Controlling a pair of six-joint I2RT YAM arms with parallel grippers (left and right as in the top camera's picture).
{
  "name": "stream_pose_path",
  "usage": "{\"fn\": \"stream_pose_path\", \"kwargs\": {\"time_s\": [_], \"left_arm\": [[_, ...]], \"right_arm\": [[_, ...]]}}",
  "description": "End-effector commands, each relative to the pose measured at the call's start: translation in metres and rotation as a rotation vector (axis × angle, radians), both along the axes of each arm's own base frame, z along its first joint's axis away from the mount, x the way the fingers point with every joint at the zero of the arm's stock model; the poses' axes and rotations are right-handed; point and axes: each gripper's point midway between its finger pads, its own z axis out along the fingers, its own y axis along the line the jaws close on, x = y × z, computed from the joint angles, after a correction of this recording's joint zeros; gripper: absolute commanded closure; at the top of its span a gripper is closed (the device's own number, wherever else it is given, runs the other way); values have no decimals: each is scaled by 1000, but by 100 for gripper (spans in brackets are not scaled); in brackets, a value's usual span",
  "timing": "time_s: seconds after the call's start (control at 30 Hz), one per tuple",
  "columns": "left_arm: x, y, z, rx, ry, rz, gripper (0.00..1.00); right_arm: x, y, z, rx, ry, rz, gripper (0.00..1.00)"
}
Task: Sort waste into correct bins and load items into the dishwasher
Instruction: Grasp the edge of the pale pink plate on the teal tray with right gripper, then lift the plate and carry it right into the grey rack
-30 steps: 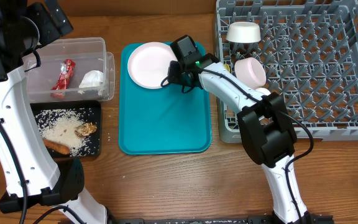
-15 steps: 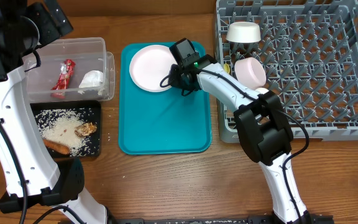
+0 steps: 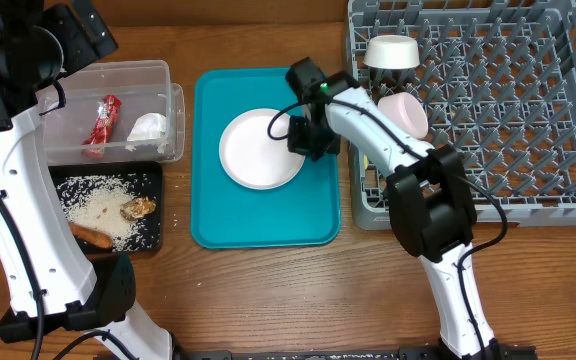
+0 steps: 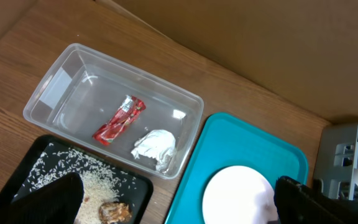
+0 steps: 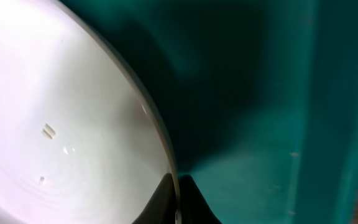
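The right claw (image 3: 303,140) is pinched shut on the rim of the round white plate (image 3: 256,150), which sits on the teal plastic tray (image 3: 268,225), so dish loading seems underway, and next it likely needs lifting and tilting upright into the grey plastic dish rack (image 3: 508,120).

No legible text, wrapper (image 4: 119,120) print apparently unreadable

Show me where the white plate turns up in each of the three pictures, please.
Overhead: the white plate sits mid-picture, over the teal tray.
Left wrist: it is at the bottom edge, right of centre, partly cut off, over the tray.
Right wrist: it fills the left half, seen very close.
Shared landmark: the teal tray beneath it.
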Motion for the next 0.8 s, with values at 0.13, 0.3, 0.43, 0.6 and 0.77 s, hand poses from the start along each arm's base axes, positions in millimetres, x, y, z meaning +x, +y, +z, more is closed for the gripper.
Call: {"fn": "stream_pose_path", "kwargs": {"time_s": [0.13,0.3,0.43,0.6,0.77], "left_arm": [[2,2,-1,-1,0,18,0],[2,2,-1,-1,1,18,0],[2,2,-1,-1,1,18,0],[2,2,-1,-1,1,18,0],[2,2,-1,-1,0,18,0]], "right_arm": [[39,-32,65,-149,-192,150,96],[53,-59,130,-295,-332,173,96],[58,-82,172,-383,-426,126,96],[62,-131,228,-551,-558,14,96],[61,-189,278,-719,-652,-127,96]]}}
